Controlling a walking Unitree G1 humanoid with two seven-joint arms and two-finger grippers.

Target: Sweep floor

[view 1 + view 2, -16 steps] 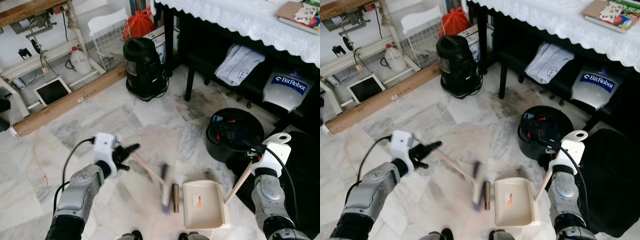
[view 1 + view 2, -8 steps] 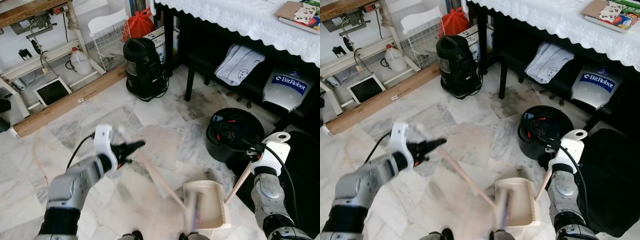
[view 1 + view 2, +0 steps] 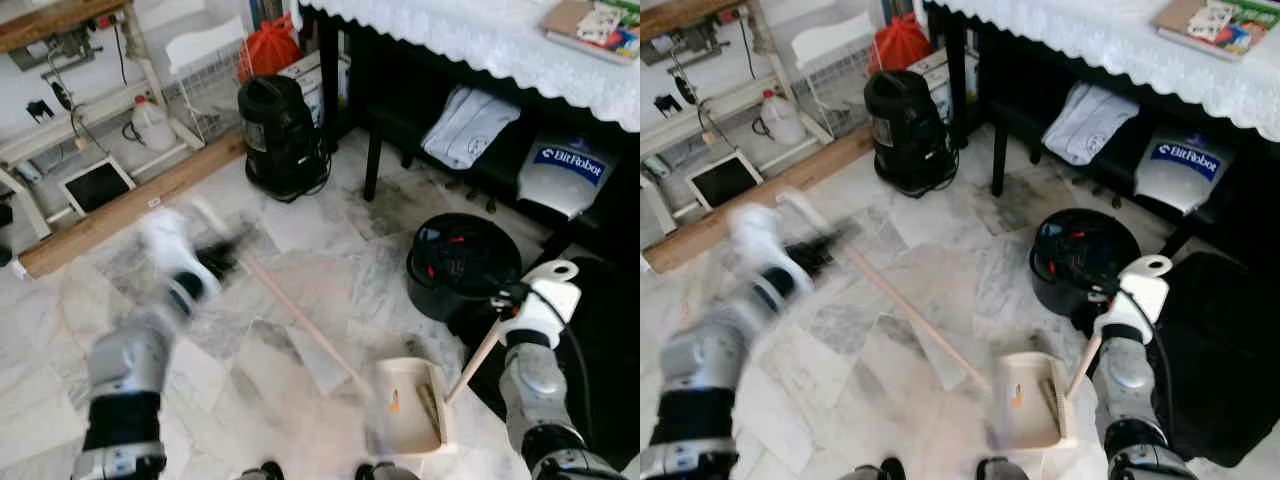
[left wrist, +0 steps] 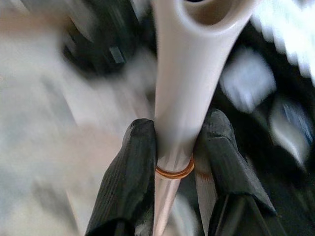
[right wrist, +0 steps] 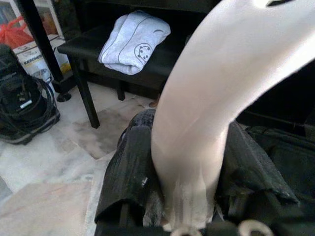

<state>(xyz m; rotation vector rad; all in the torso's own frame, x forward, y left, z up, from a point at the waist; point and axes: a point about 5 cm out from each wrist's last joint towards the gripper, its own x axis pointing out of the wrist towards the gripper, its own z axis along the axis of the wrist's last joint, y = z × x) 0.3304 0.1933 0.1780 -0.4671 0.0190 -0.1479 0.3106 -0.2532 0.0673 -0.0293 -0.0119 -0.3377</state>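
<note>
- Left eye view: gripping the broom (image 3: 300, 318) at the upper end of its pale handle with the left gripper (image 3: 222, 257), arm blurred mid-stroke, brush end smeared at the mouth of the dustpan (image 3: 412, 404).
- Clamping the dustpan's slanted handle in the right gripper (image 3: 508, 297), pan resting on the marble floor (image 3: 330, 240) just in front of the feet, beside the black bin (image 3: 456, 262).
- Showing a dark stick-like piece (image 3: 430, 410) lying inside the pan.
- Judging the step as the final push of debris into the pan, sweep stroke near its end.
- Calling next for drawing the brush clear without dragging the piece back out, then tipping the pan level and carrying it toward the bin, probably.
- Left wrist view: revealing both black fingers (image 4: 128, 182) pressed tight on the handle at an orange ring (image 4: 173, 171), surroundings blurred.
- Right wrist view: revealing fingers (image 5: 129, 172) closed around the pale dustpan handle, with a folded grey garment (image 5: 134, 40) on a dark bench and a black vacuum (image 5: 22, 98) beyond.
- Head views alone giving the pan, the brush end and the debris together; wrist views alone confirming the firmness of each grip.
</note>
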